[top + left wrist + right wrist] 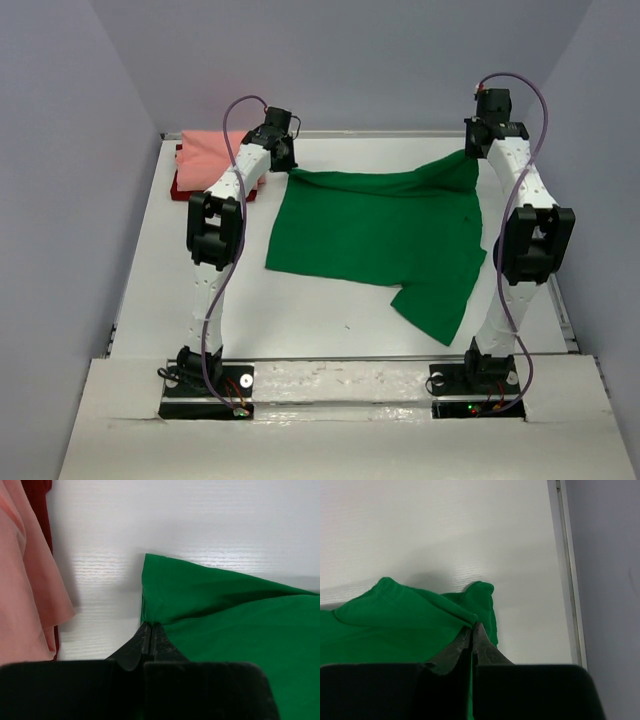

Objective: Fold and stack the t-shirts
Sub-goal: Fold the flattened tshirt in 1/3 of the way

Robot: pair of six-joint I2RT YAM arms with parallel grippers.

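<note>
My left gripper [151,626] and right gripper [472,627] each pinch a far corner of the green shirt [380,235], spread across the middle of the worktop [300,330]. Uneven pulling could slip one thin pinch and skew the fold.

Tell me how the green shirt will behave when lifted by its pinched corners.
Probably floppy: the green shirt bunches into folds where the left tool and right tool pinch it. Likely light, since it lies thin and flat. Its loose sleeve would probably dangle.
</note>
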